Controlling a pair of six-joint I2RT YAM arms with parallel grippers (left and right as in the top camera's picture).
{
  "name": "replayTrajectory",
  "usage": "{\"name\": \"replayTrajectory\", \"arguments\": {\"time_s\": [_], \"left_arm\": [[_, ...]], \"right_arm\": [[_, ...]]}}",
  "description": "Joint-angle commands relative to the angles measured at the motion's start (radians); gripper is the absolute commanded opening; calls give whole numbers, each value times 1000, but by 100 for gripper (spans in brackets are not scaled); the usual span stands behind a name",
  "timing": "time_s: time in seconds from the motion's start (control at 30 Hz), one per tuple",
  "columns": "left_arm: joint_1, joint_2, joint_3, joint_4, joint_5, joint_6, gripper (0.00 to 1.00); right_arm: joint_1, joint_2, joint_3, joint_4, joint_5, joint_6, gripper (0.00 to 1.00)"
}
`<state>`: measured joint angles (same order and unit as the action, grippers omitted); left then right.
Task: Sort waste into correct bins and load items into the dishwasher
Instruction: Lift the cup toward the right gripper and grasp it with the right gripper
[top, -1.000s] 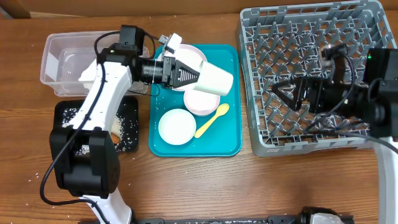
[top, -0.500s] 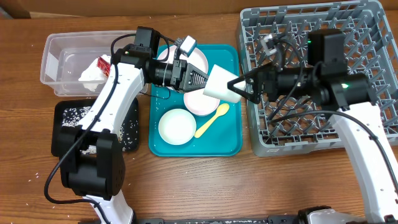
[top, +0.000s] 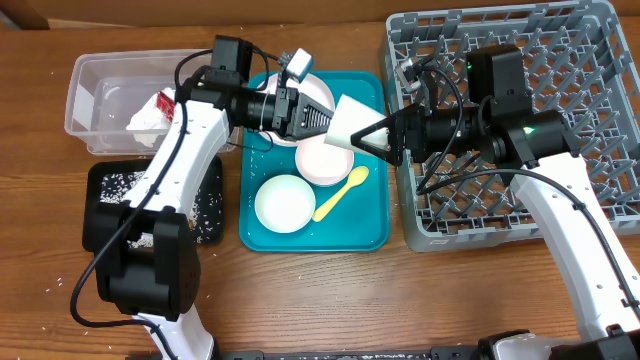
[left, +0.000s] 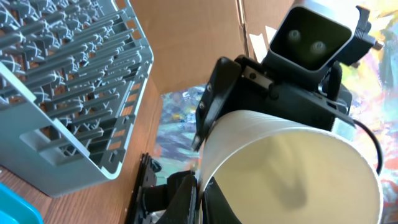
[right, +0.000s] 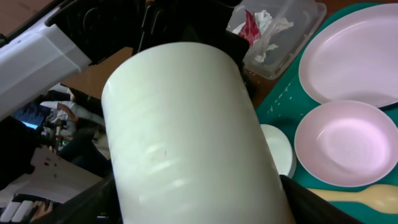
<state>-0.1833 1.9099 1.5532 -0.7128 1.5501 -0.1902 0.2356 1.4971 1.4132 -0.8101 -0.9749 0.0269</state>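
Left gripper (top: 322, 120): jaws together, clamped on the wall of the small white cup (top: 348, 115). The cup is held off the surface and tipped on its side, over the right part of the teal tray (top: 370, 235).

Right gripper (top: 374, 135): jaws spread wide, one finger on either side of the cup's far end. In the right wrist view the cup fills the gap between the fingers. Cannot tell whether the pads bear on it.

Below and left of the cup: plate (top: 318, 92), partly under the left arm. Pink bowl (top: 324, 165) just under the cup, white bowl (top: 284, 203) nearer the tray's front, yellow spoon (top: 340, 194) to the right of them, lying at a slant.

The left wall of the grey rack (top: 560, 60) stands just beside the right gripper, and the right arm lies across the rack's grid. Open wood in front of the tray.

Far left: clear tub (top: 90, 90) holding the red wrapper (top: 165, 103). Black tray (top: 105, 185) in front of it, with rice grains (top: 125, 180) scattered in it.
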Motion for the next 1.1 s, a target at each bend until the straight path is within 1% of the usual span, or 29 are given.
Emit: {"name": "replayTrajectory", "arguments": {"time_s": [0.0,0.1,0.27,0.43,0.5,0.53,0.6,0.73,0.93,1.07], "left_arm": [[6,-1,21,43,31,-88,4],[6,-1,21,49,30,-88,4],[6,-1,21,49,30,-87,4],[1,-1,21,48,31,-87,4],[-3,-1,21,48,30,-87,4],[-3,-1,21,48,31,-87,4],[-6,-1,21,48,30,-87,4],[-6,-1,21,49,28,-87,4],[-5,-1,21,49,10,-87,11],[-5,-1,21,48,-14,-87,13]], "right_arm": [[6,-2,-4,11,9,-1,72],[6,-2,-4,24,9,0,66],[6,-2,-4,59,1,11,64],[6,-2,-4,150,-31,59,60],[6,-2,-4,166,-33,60,56],[6,-2,-4,169,-33,60,56],[6,-2,-4,177,-33,60,50],[5,-2,-4,179,-33,60,46],[-24,-12,-4,199,-32,60,45],[-80,-33,-4,192,-33,60,44]]}}
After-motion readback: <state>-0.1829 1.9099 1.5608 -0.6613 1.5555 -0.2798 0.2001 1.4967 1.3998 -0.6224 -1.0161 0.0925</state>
